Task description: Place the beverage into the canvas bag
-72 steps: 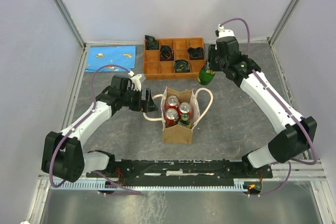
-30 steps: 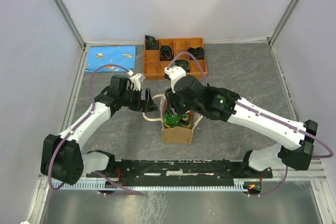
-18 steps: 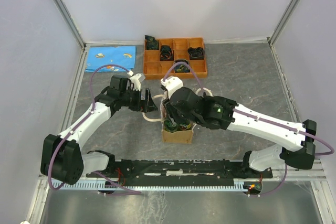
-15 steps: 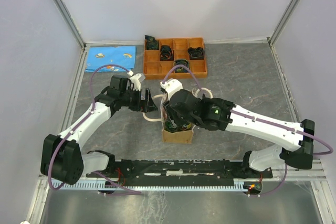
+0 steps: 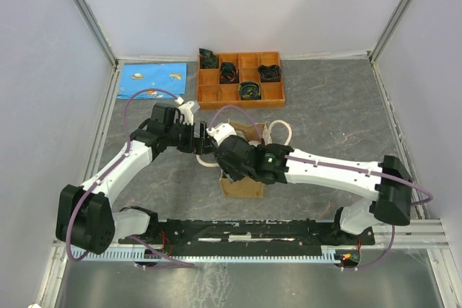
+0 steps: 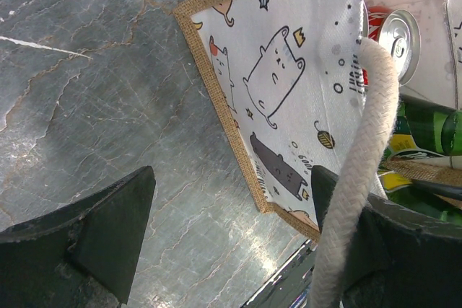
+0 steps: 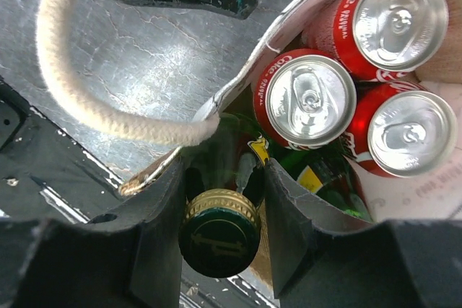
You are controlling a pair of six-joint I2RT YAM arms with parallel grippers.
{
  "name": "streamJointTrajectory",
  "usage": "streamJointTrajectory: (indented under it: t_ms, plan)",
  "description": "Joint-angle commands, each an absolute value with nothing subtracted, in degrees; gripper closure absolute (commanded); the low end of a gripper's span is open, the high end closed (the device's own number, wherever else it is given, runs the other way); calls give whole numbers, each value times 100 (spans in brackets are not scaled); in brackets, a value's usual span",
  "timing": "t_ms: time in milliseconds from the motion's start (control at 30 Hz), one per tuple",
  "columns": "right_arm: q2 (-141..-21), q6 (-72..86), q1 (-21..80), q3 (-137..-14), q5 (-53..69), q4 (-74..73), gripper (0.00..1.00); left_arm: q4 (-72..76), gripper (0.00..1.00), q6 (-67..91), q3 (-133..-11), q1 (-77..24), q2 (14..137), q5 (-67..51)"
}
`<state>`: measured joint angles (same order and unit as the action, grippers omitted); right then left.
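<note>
Currently right gripper (image 7: 222, 210) clamped on green bottle (image 7: 219, 242), upright inside canvas bag (image 5: 242, 187) beside three red cans (image 7: 310, 102); left gripper (image 6: 231, 200) jaws apart, rope handle (image 6: 368, 142) at one finger.

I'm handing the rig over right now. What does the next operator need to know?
Left gripper: jaws open beside the canvas bag, with a rope handle lying against one finger; nothing is clamped.
Right gripper: shut on the neck of the green bottle, which is held upright.
Things: the bottle is in the bag's mouth, beside three red cans and a second green bottle.
Done: the bottle has been brought into the bag's opening.
Left: probably lower it fully, open the right jaws and lift clear.
</note>
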<state>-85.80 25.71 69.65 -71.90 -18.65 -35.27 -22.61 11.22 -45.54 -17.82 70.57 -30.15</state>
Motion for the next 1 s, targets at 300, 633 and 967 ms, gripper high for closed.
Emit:
streamJointTrajectory:
  t_ms: [300, 633, 967]
  plan:
    - [-8614, 2603, 6996, -6748, -1930, -2555, 100, -2171, 6, 903, -4492, -1822, 6979, -2984]
    - [-8008, 2323, 7004, -7736, -2795, -3127, 50, -2197, 5, 931, -5039, -1820, 6645, -2986]
    - [-7841, 2257, 6954, -8429, -3919, -3859, 8, -2120, 0, 959, -6182, -1821, 6067, -3138]
